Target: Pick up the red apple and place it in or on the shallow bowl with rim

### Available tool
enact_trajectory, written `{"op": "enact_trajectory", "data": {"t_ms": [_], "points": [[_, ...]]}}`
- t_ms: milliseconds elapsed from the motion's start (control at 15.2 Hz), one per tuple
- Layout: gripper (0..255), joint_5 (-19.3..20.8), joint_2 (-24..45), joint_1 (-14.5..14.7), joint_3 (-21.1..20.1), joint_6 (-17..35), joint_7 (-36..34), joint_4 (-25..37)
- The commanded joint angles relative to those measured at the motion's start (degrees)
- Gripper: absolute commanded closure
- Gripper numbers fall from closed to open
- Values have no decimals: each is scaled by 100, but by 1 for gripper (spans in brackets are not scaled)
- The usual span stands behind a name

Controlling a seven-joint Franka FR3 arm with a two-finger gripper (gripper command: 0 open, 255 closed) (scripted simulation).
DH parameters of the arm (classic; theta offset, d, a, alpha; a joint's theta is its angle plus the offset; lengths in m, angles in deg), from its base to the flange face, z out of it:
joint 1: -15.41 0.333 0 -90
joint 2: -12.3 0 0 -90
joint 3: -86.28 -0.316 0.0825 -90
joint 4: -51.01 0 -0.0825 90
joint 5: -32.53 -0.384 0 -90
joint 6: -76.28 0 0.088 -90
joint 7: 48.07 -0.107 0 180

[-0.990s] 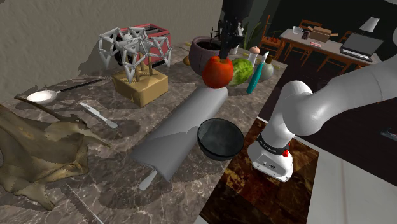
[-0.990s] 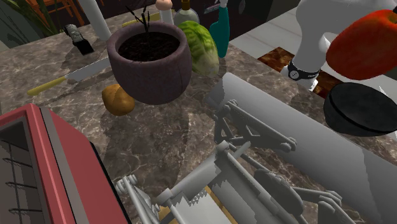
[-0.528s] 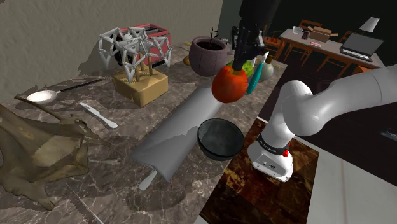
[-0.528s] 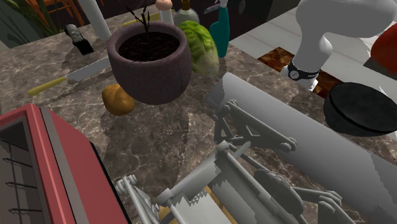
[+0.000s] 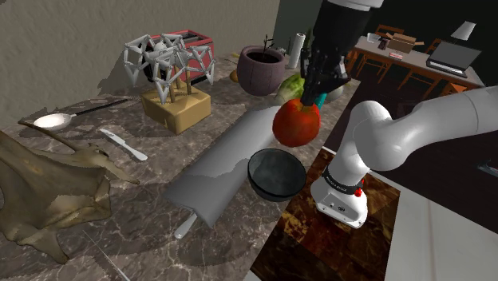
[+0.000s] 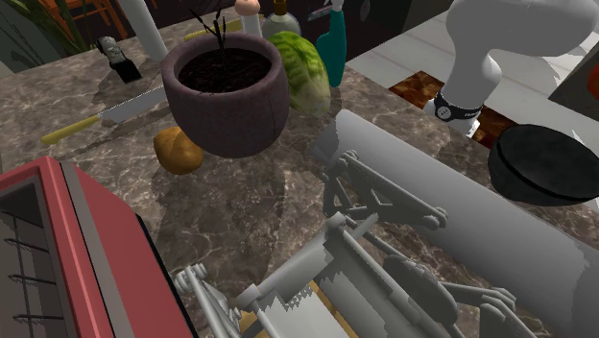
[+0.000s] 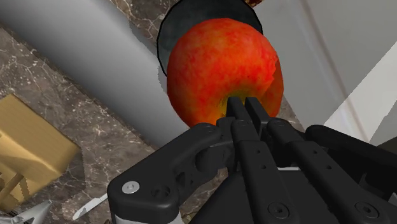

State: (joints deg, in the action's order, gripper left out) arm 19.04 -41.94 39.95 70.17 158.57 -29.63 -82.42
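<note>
The red apple (image 5: 296, 122) hangs in the air under my black gripper (image 5: 307, 99), whose fingers are shut on its top. It hovers just above and slightly behind the dark shallow bowl (image 5: 255, 166), which rests on the marble counter near its edge. In the wrist view the apple (image 7: 222, 67) sits clasped at the tip of my gripper (image 7: 240, 105) and covers most of the bowl (image 7: 167, 33) beneath it. The second exterior view has the bowl (image 6: 547, 165) at its right side.
A long grey cylinder (image 5: 227, 160) lies right beside the bowl. Behind it stand a dark plant pot (image 5: 262, 69), a green vegetable (image 5: 289, 85) and a teal bottle (image 5: 322, 97). A wooden block (image 5: 177, 108), a knife (image 5: 122, 144) and a spoon (image 5: 56, 120) lie toward the shoulder view's left.
The arm has carried the apple toward the shoulder view's right and downward, closer to the bowl. It has slid out past the second exterior view's right edge. The grip stayed shut.
</note>
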Motion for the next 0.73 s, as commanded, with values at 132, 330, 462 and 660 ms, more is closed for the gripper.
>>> {"op": "enact_trajectory", "data": {"t_ms": [132,330,462,660], "points": [[255,-65,-140,36,-60,249,9,-385],[255,-111,-229,62,-103,435,22,-660],[255,-143,-283,80,-133,560,30,-839],[255,-194,-358,108,-182,750,42,-1104]]}}
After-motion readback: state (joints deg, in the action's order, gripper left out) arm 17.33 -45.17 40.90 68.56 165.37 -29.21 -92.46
